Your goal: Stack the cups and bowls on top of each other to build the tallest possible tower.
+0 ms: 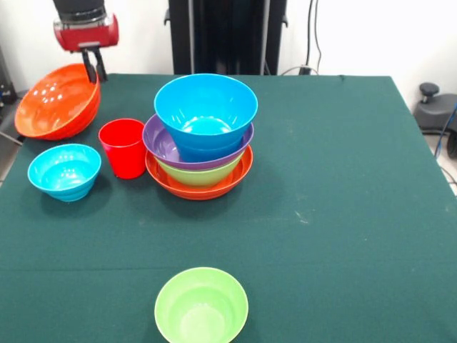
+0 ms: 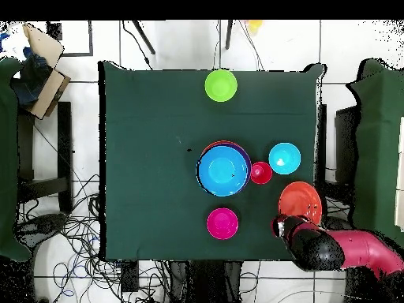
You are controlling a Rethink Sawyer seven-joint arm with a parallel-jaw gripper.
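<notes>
Front view shows my gripper (image 1: 94, 71) pinching the rim of the tilted orange bowl (image 1: 53, 103) at the table's far corner, so I should lift it level before carrying it toward the central tower (image 1: 202, 136).

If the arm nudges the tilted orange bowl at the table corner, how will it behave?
The wide glossy orange plastic bowl already hangs tilted from the gripper at the green table's edge, so it would probably swing in the grip. It looks stiff and light. Its glossy wall may slip from the pincer.
</notes>
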